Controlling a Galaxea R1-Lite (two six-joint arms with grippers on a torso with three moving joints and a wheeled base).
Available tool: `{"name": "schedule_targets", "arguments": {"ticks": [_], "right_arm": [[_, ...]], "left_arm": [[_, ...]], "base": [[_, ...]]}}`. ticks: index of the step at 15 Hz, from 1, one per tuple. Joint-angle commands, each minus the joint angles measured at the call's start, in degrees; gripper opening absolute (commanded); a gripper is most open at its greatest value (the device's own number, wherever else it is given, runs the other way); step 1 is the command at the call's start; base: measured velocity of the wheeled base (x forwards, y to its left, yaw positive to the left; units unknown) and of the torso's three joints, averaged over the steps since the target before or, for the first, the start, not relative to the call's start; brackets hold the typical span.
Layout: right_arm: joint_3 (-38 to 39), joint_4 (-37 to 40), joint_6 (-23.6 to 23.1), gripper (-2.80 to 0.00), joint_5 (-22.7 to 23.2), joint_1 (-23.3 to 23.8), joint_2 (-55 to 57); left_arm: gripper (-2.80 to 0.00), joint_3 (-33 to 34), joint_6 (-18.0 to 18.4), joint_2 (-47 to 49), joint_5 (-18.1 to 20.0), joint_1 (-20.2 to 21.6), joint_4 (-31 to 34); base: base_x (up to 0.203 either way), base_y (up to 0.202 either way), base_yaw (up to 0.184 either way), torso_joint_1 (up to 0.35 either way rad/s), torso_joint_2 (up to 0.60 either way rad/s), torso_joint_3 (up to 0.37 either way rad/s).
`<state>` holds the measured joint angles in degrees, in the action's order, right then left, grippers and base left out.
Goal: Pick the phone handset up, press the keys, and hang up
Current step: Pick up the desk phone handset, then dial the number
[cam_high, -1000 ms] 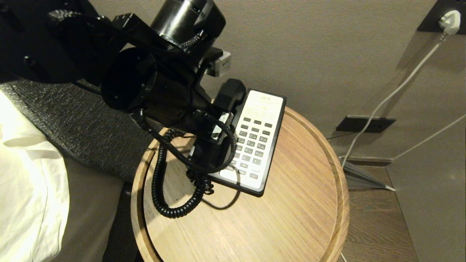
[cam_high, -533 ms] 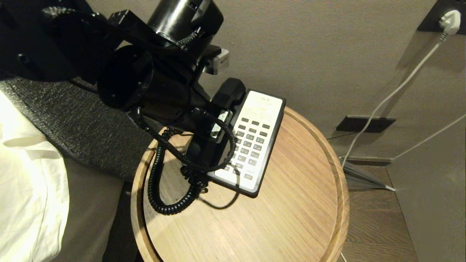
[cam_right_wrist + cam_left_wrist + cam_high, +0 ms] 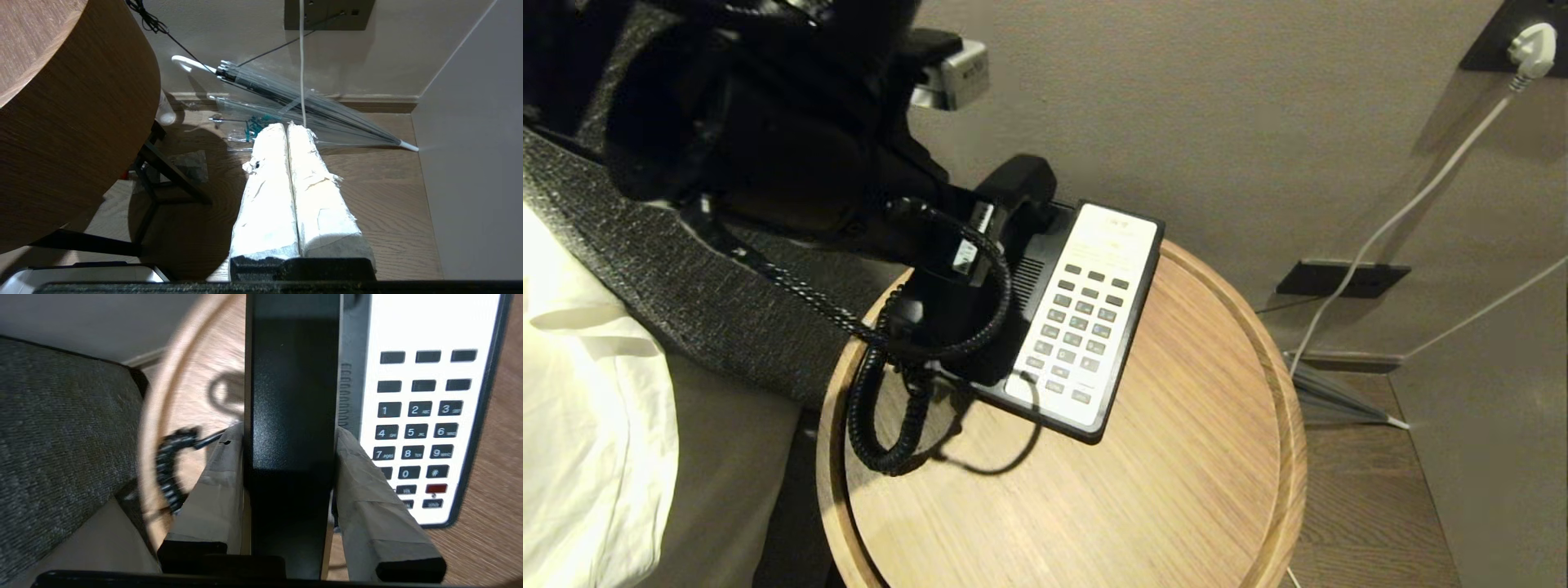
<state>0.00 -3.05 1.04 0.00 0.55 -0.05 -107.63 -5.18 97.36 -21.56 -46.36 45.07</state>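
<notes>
The left gripper (image 3: 289, 457), its taped fingers (image 3: 220, 465) clamped on the phone handset (image 3: 292, 396) raised just beside the phone base (image 3: 1086, 327), has the pick-up done; key pressing likely follows.

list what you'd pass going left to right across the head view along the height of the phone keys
white bedding → dark grey woven fabric → phone handset held in the left gripper → phone base → bare round wooden table → white cable along the wall
</notes>
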Motion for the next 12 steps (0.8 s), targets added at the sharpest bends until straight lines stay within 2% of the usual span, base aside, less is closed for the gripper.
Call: {"name": "schedule_targets", "arguments": {"ticks": [1, 3, 7, 9, 12], "right_arm": [[1.2, 0.0, 0.0, -2.8, 0.0, 0.1, 0.0], [1.2, 0.0, 0.0, -2.8, 0.0, 0.1, 0.0], [1.2, 0.0, 0.0, -2.8, 0.0, 0.0, 0.0], [1.2, 0.0, 0.0, -2.8, 0.0, 0.0, 0.0], [1.2, 0.0, 0.0, -2.8, 0.0, 0.1, 0.0]], "left_arm": [[-2.8, 0.0, 0.0, -4.9, -0.1, 0.0, 0.3], [-2.8, 0.0, -0.8, -8.3, -0.1, 0.0, 0.3], [-2.8, 1.1, -5.7, -17.7, 0.5, -0.4, 0.3], [-2.8, 2.5, -8.5, -23.6, 2.1, -0.6, 0.1], [-2.8, 7.4, -18.9, -32.9, 7.7, -0.6, -2.7]], "base": [[0.0, 0.0, 0.0, 0.0, 0.0, 0.0], [0.0, 0.0, 0.0, 0.0, 0.0, 0.0], [0.0, 0.0, 0.0, 0.0, 0.0, 0.0], [0.0, 0.0, 0.0, 0.0, 0.0, 0.0], [0.0, 0.0, 0.0, 0.0, 0.0, 0.0]]}}
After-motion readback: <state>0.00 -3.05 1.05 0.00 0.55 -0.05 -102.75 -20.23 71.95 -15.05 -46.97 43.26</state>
